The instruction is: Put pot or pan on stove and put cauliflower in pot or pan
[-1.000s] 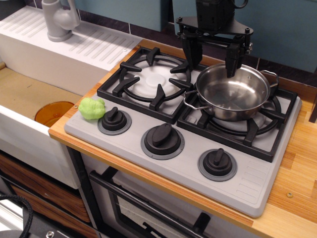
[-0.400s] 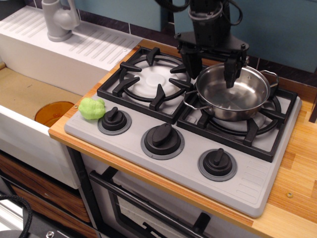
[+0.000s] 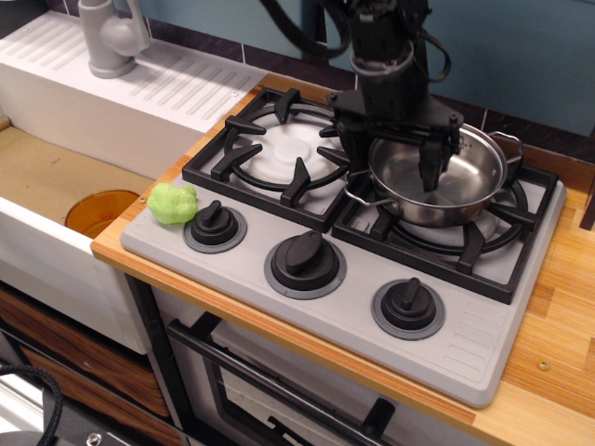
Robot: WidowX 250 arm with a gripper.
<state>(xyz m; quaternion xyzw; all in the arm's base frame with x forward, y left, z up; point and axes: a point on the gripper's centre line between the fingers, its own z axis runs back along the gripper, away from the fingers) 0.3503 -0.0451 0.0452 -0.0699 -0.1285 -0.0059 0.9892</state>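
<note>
At the far left a matte white ribbed drainboard [image 3: 139,88] carries a pale grey moulded tap [image 3: 110,35], and below it a beige sink basin [image 3: 46,172] holds a round translucent orange disc [image 3: 100,212]; just right of that, on the near left corner of the flat grey two-burner cooktop [image 3: 358,321], sits the small lumpy light-green toy cauliflower [image 3: 173,203], soft-looking and bumpy, just beside the leftmost of three black knobs [image 3: 215,223]; the left black cast grate [image 3: 279,153] surrounds a smooth white burner cap; on the right grate [image 3: 465,237] rests the shallow round polished stainless-steel pan [image 3: 439,177] with thin wire loop handles, its wall mirror-bright; the black gripper [image 3: 390,158] hangs over the pan's left rim with its jaws spread wide, one finger outside the rim and the other inside the bowl, holding nothing; whether a finger touches the steel cannot be told; a light wooden countertop [image 3: 558,325] with visible grain borders the cooktop at right.
</note>
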